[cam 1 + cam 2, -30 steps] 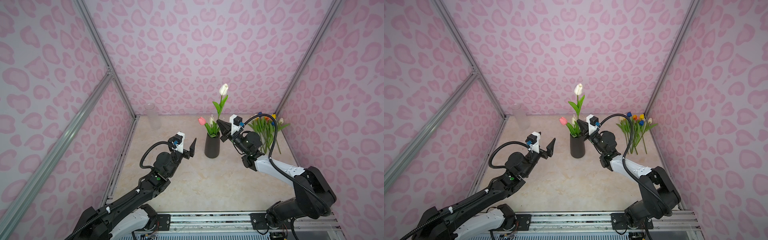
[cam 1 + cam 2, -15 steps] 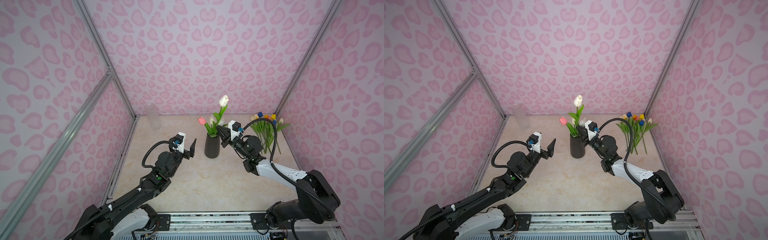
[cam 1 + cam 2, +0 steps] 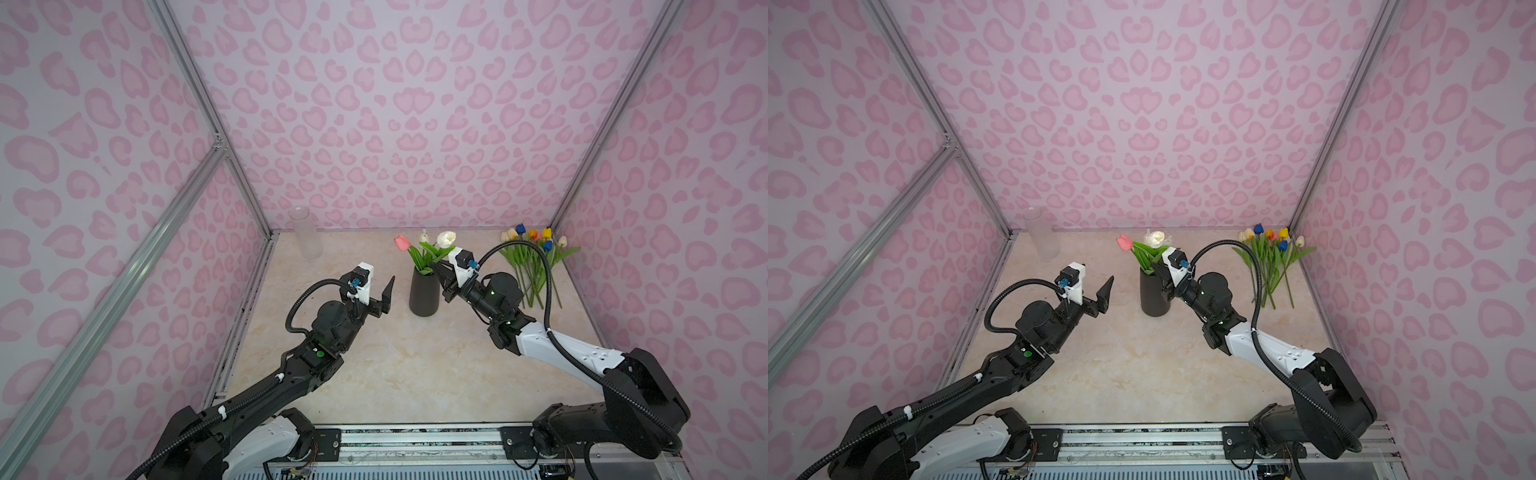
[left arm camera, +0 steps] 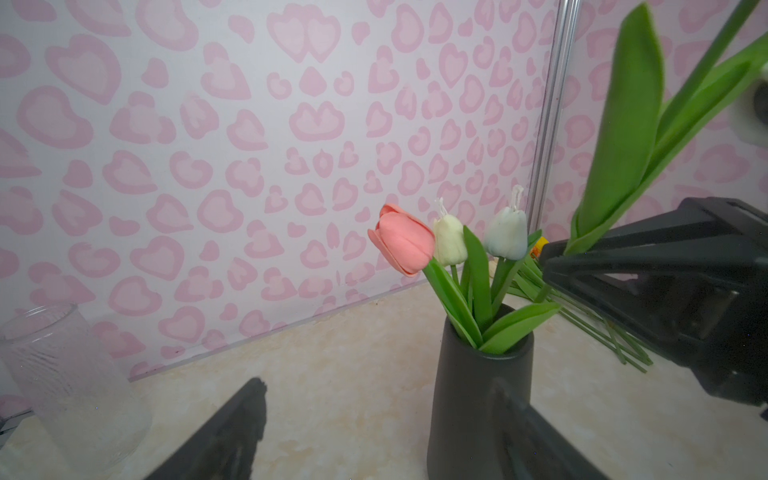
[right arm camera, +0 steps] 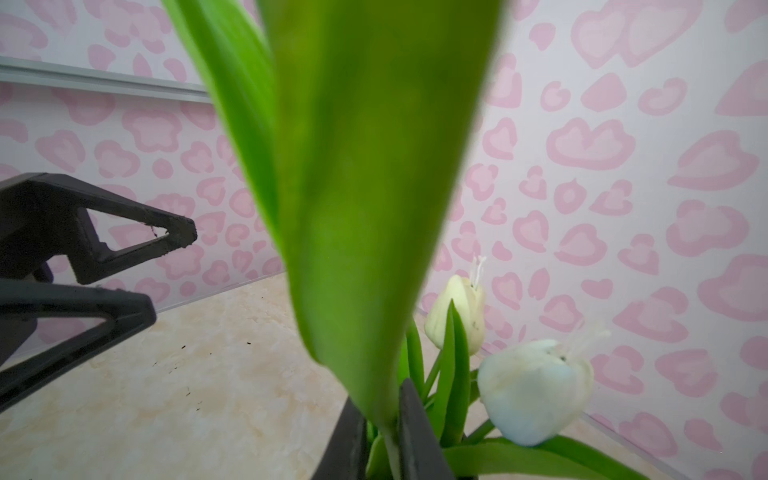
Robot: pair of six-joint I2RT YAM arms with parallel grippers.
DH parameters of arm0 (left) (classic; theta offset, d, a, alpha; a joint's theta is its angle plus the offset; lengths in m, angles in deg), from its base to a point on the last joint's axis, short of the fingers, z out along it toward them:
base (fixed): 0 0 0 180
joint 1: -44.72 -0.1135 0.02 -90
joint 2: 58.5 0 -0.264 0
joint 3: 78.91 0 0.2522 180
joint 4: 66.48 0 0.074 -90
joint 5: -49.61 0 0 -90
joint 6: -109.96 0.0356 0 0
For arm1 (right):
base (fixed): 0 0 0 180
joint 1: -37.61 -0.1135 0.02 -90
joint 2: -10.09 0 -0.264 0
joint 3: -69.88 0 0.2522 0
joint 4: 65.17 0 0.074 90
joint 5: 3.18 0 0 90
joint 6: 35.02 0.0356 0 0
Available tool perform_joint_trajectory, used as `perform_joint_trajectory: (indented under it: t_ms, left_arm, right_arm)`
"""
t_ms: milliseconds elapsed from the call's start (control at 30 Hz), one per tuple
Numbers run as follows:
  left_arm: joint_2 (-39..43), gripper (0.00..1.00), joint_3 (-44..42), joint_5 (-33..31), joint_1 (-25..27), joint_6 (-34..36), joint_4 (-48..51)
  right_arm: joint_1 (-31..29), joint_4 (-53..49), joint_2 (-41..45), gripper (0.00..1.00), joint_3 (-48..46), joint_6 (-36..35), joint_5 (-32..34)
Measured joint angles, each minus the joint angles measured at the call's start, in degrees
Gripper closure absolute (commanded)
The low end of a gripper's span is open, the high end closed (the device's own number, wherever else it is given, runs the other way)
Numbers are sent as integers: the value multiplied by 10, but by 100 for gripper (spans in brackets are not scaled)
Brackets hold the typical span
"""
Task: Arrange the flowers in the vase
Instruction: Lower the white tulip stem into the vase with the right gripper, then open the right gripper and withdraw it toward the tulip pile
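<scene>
Right gripper jaws sit narrowly around the stem of a white tulip just above the black vase (grip uncertain); left gripper hovers nearby, jaws spread, empty.

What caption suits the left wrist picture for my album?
Pink tulip and two pale tulips in a dark vase, clear glass vase nearby.

Vase: dark, matte, tapered, upright at mid-worktop. Contents: pink tulip leaning left, cream tulip, pale tulip, green leaves spilling over the rim. A larger white tulip stands above the mouth. Loose flowers: one bunch lying flat near the right wall, with yellow, orange, blue and cream heads toward the back corner.
</scene>
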Motion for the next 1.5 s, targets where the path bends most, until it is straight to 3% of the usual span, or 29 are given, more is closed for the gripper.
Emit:
perform_joint_trajectory:
  t_ms: [133,333,500,1067,1200,1400,1500]
  left_arm:
    - [-9,15,4,2,0,0,2]
    - [-21,15,7,2,0,-2,1]
    - [-29,15,12,2,0,-2,1]
    - [-25,15,15,2,0,-4,0]
    - [-9,15,16,24,0,5,2]
    - [21,14,19,86,0,24,5]
    - [26,14,26,127,0,34,9]
  right_arm:
    - [0,-26,1,81,11,-5,27]
    - [0,-75,-2,66,46,-4,50]
    - [0,-109,9,59,57,1,60]
    - [0,-174,140,47,71,-16,67]
    - [6,-179,171,47,71,-19,94]
    - [72,-228,193,46,94,10,158]
    - [172,-306,156,46,155,66,176]
